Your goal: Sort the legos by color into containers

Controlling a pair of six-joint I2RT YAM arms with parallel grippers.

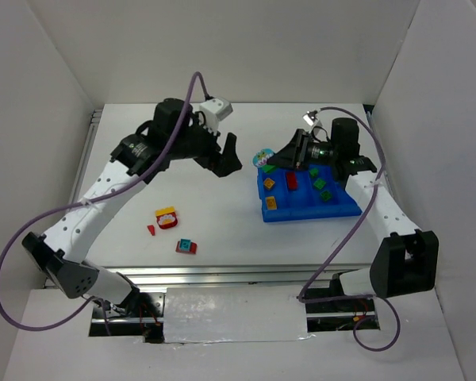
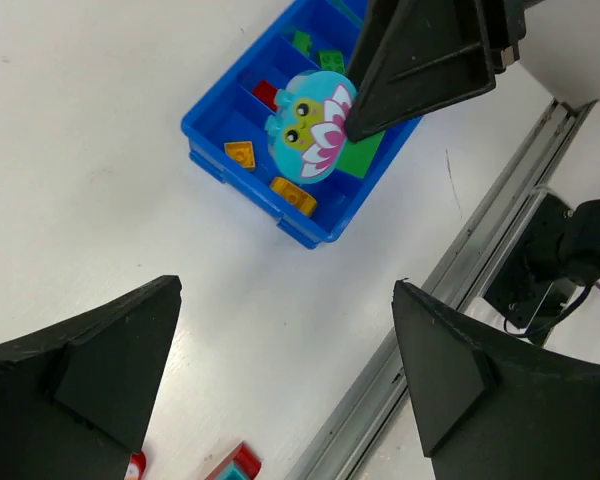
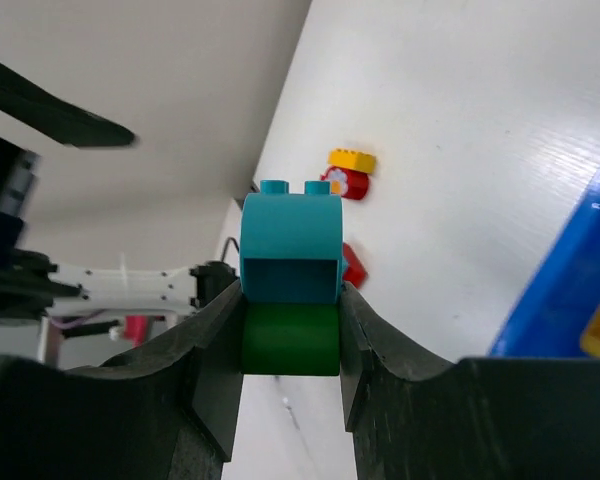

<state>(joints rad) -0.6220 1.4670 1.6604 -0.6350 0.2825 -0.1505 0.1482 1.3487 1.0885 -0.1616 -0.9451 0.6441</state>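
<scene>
Teal-and-green brick pinched in right gripper jaws, held over far-left corner of blue tray. Yellow bricks, red brick, green bricks seen in tray compartments. Red-yellow brick, red-teal brick scattered toward table near edge. Left gripper jaws spread, empty.

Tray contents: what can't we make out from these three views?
Top view: far side of the tray hidden behind the right pincer and its arm.
Left wrist: middle compartments covered by the teal-and-green brick that pincer holds.
Right wrist: only a blue sliver shows; the rest is cut off by the right edge.
</scene>
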